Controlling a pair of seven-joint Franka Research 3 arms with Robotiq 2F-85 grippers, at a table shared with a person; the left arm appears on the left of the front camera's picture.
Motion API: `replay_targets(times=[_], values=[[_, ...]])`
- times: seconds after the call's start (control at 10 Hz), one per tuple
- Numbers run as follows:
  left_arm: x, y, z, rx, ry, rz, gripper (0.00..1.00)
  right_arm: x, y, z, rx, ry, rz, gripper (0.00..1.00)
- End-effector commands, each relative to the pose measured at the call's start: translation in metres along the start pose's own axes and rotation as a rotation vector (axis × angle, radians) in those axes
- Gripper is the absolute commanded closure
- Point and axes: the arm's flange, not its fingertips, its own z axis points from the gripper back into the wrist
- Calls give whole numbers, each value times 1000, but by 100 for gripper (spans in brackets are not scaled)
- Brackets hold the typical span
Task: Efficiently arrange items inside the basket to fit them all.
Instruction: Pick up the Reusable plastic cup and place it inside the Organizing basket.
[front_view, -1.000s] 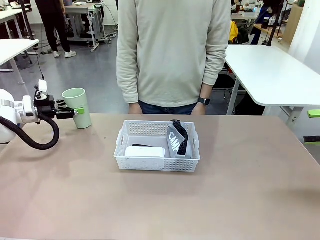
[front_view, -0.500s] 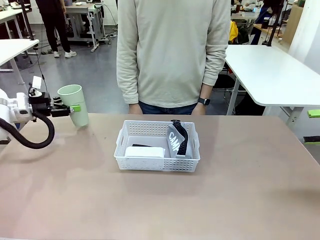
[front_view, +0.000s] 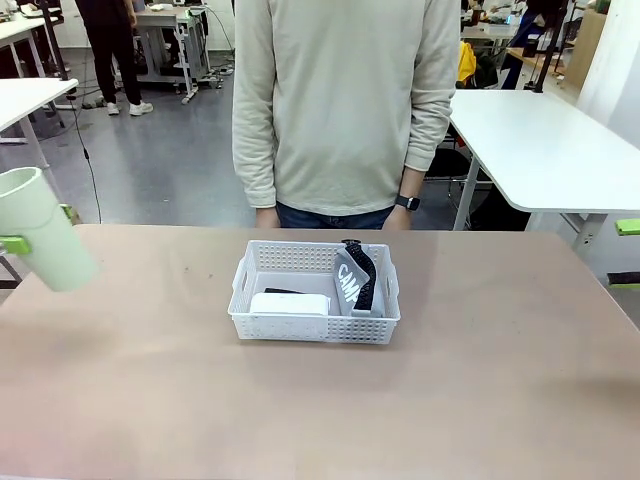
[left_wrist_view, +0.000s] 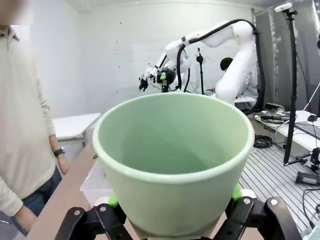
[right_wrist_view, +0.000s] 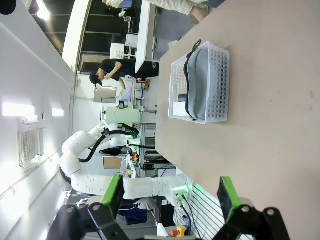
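The left pincer (left_wrist_view: 172, 212) grips the pale green cup (front_view: 42, 240) by its side, tilted, above the worktop's (front_view: 320, 400) left edge, well apart from the basket (front_view: 313, 322). The right wrist view shows the right pincer (right_wrist_view: 170, 195) spread wide, empty, and the grey pouch (right_wrist_view: 200, 85) propped along one basket wall.

Right gripper (right_wrist_view: 170, 197): green pads apart, nothing between them. Basket (right_wrist_view: 220, 85): white, perforated, resting on the tan tabletop (right_wrist_view: 270, 120). Contents: grey pouch (right_wrist_view: 199, 80) along one short wall; white box (right_wrist_view: 180, 108) at one end.
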Motion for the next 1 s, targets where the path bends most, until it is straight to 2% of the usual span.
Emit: replay_targets(times=[0.0, 0.1, 0.3, 0.4, 0.5, 0.7, 0.8, 0.9], values=[[-39, 42, 16, 212, 11, 42, 17, 1, 5, 1, 17, -5, -17, 0], [0, 0, 0, 0, 0, 0, 17, 1, 5, 1, 17, -5, -17, 0], [0, 0, 0, 0, 0, 0, 17, 1, 5, 1, 17, -5, -17, 0], [-18, 7, 7, 54, 4, 9, 17, 1, 5, 1, 17, -5, -17, 0], [1, 5, -16, 31, -21, -9, 12, 1, 5, 1, 17, -5, -17, 0], [57, 32, -106, -117, 107, -48, 12, 1, 5, 1, 17, -5, -17, 0], [63, 50, -172, -265, 201, -42, 12, 1, 5, 1, 17, -5, -17, 0], [55, 64, -223, -362, 298, -42, 12, 1, 5, 1, 17, -5, -17, 0]])
